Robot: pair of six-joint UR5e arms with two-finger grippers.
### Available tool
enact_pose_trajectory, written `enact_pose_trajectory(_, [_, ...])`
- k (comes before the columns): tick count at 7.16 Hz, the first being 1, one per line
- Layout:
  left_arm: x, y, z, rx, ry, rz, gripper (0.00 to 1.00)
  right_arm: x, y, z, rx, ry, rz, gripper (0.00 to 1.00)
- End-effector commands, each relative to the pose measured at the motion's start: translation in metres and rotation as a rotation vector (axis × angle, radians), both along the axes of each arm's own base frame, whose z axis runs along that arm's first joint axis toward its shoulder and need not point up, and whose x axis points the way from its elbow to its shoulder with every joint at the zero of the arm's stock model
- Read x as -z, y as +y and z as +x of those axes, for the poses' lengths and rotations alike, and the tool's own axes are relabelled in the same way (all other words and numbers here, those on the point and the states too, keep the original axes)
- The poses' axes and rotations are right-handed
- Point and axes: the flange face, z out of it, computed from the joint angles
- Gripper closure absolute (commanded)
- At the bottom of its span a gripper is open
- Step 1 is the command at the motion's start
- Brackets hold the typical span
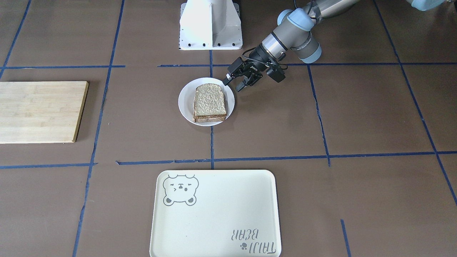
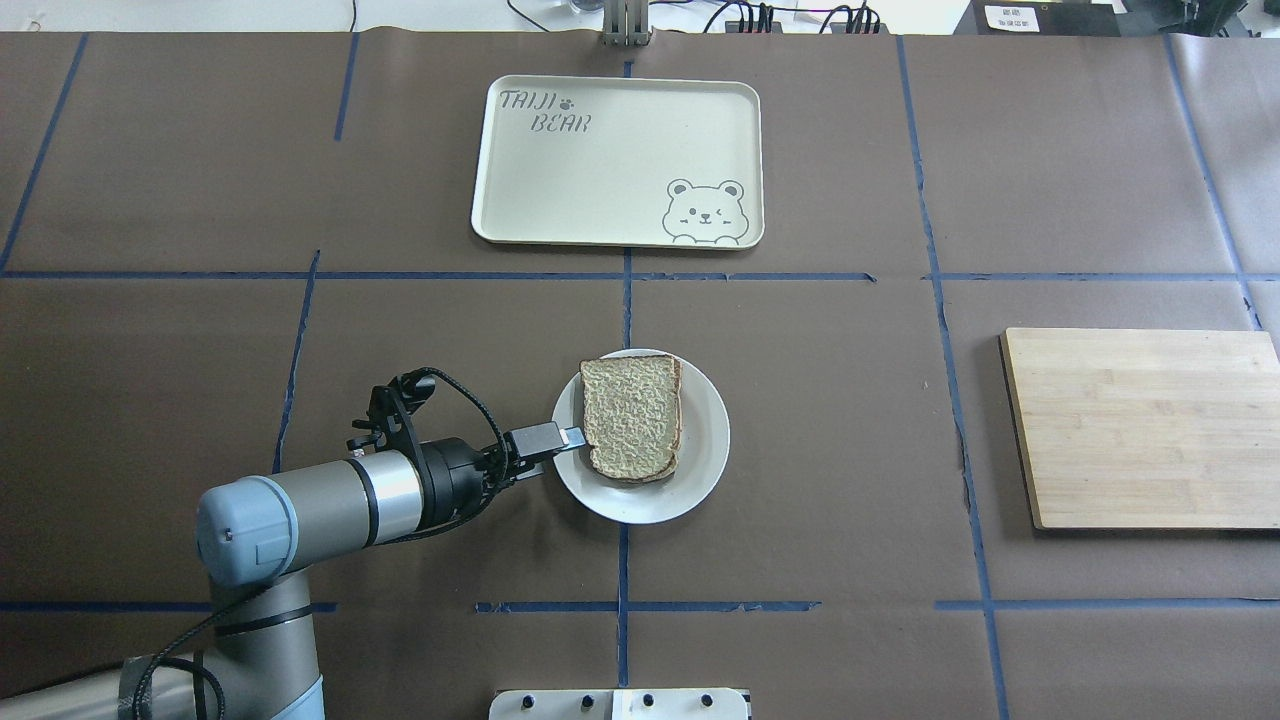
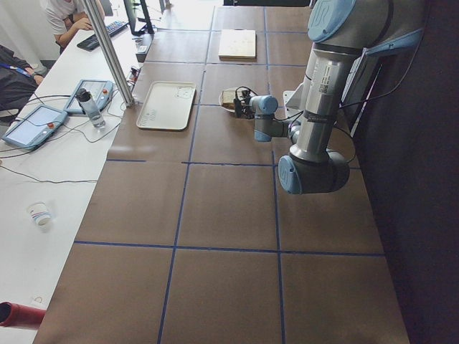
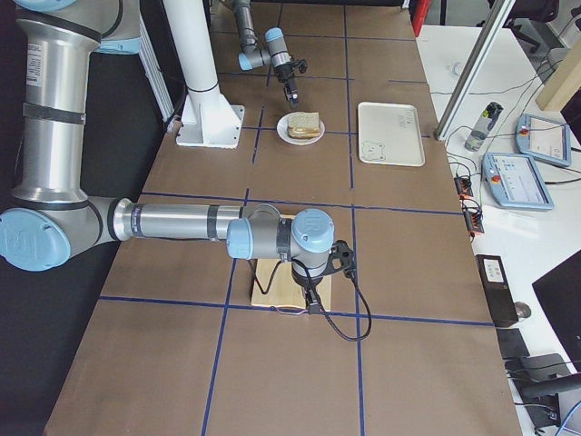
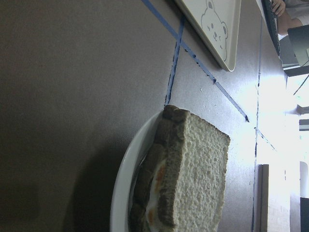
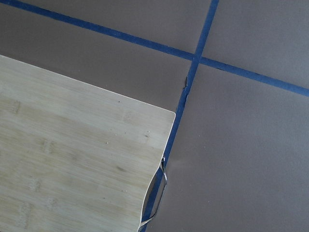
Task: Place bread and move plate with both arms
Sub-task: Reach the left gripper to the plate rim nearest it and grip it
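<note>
Fingers of the left pincer (image 1: 232,85) stand spread and empty at the rim of the plate (image 1: 184,104). Just beyond lies the bread (image 1: 210,99), likely soft and crushable, stacked on that stiff, probably slick plate; best gripped by its rim. Right pincer (image 4: 310,296), well apart over a board (image 4: 270,291): open and empty.

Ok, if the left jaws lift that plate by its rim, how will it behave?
The plate looks rigid and glazed, so it may slip in a rim pinch. The bread sits stacked on a lower slice; lifted from one edge, the plate would likely tilt and the top slice could slide.
</note>
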Motion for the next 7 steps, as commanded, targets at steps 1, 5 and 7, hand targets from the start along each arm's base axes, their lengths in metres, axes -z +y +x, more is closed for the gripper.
enact_pose_trajectory(1, [-0.008,0.002,0.006,-0.002,-0.008,-0.003,0.24,0.0,0.0,0.0,0.0,0.002,0.0,0.0])
enact_pose_trajectory(5, [-0.008,-0.004,0.026,-0.002,-0.02,-0.008,0.37,-0.002,0.0,0.0,0.0,0.002,-0.003,0.0])
enact_pose_trajectory(7, [-0.01,-0.004,0.027,-0.002,-0.02,-0.01,0.65,-0.002,0.001,0.0,0.0,0.002,-0.006,0.0])
